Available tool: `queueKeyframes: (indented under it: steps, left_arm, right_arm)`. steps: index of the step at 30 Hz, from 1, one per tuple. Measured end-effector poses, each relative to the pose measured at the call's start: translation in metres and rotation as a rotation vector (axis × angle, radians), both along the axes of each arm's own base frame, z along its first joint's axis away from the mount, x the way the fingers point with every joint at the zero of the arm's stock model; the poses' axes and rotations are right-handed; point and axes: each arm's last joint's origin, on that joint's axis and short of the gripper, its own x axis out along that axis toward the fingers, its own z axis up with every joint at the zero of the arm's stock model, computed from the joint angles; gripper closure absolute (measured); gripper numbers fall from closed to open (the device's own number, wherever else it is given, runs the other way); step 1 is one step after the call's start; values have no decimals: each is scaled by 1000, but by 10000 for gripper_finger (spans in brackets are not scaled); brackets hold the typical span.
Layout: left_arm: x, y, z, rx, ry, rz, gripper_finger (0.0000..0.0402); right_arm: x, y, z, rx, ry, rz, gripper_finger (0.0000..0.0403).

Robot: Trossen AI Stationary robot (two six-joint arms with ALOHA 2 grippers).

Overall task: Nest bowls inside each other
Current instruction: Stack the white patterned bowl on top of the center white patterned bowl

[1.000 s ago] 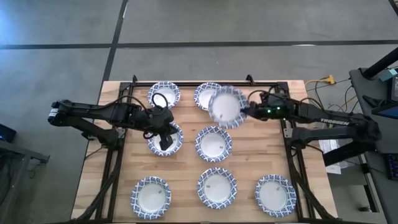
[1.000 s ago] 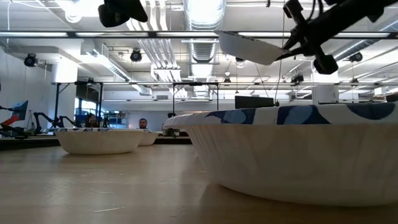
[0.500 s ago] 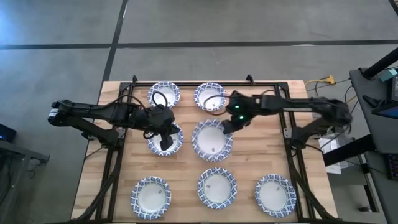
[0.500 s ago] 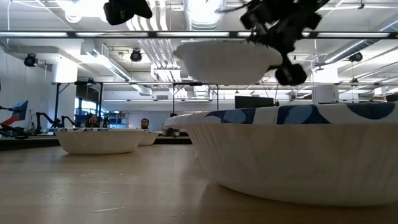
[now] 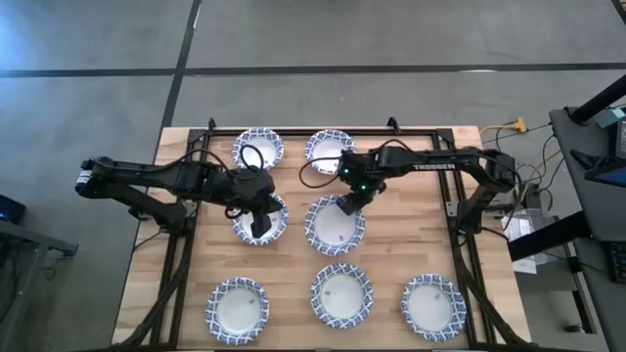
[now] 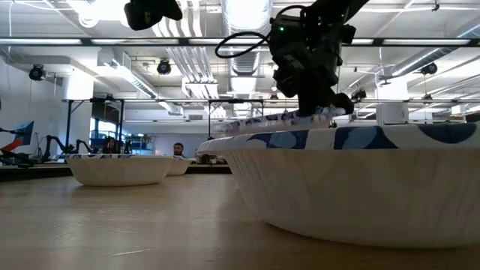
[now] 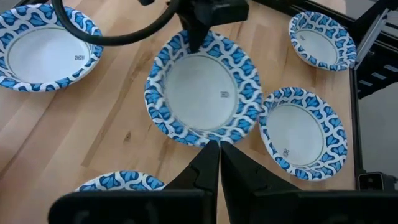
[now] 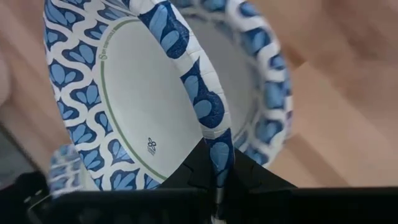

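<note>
This is a robotics lab in a big open industrial hall. Overhead run bare silver ducts [image 6: 247,22], pipes and strip lights, with round black fixtures [image 6: 37,73] hanging from the ceiling. The floor [image 5: 391,39] is plain grey concrete marked with dark lines. A butcher-block wooden table [image 5: 391,254] sits in a black metal frame [image 5: 176,264], with two dark robot arms mounted at its sides and cables [image 5: 509,127] trailing off to equipment on the right. Far back across the hall stand more black-framed benches [image 6: 90,112], another robot arm [image 6: 52,142], monitors, and a person [image 6: 178,150] seated there.
</note>
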Motion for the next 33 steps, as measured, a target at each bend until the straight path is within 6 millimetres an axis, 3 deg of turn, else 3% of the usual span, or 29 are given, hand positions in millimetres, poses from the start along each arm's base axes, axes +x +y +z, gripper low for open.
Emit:
queueKeyframes:
  steps: [8,17,22,28,33]
  left_arm:
    - [0,0,0,6,1,-5,402]
    - [0,0,0,22,2,-18,402]
    - [0,0,0,21,2,-16,402]
    - [0,0,0,2,0,2,402]
    - [0,0,0,2,0,3,402]
  right_arm:
    - [-2,0,-5,-36,22,6,375]
    - [-1,1,-4,-46,2,29,292]
    - [-2,-1,13,-97,-52,14,258]
    - [-15,-1,45,-209,-128,-24,258]
    - [-20,1,41,-205,-98,-12,278]
